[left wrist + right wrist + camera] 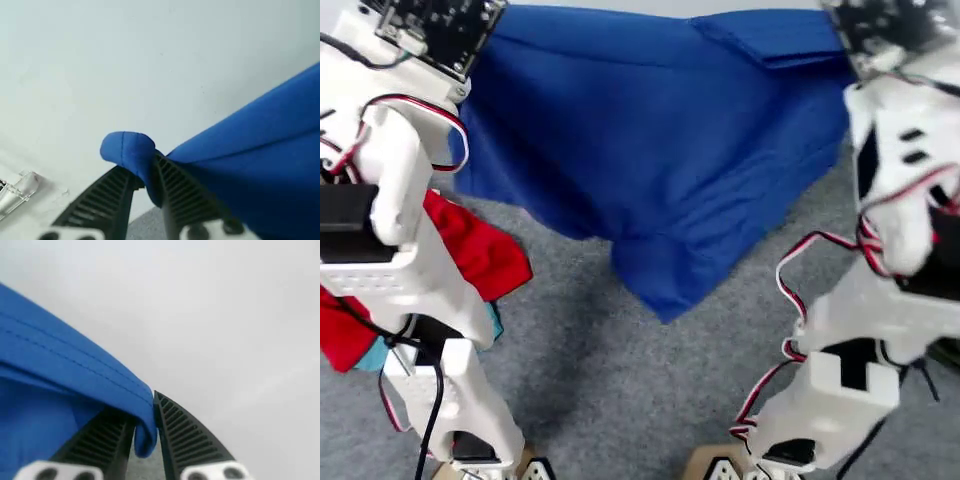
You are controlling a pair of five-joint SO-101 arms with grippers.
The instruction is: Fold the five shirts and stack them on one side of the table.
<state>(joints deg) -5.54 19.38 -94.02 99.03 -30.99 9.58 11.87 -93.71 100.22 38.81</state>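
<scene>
Your left claw [142, 169] sits closest, pressed together on a bunched corner of the blue shirt [250, 165]; your right claw [145, 412] pinches the stitched hem at the shirt's other end. Held at both ends like this, the blue shirt hangs spread between the arms with its lower part draping toward the grey tabletop [620, 400], which I judge is meant to flatten it for laying out and folding. Beside the blue shirt's hanging edge, a red shirt [470, 250] lies crumpled on the tabletop under one arm, with a teal garment [380, 355] tucked beneath it, both apparently waiting unfolded
</scene>
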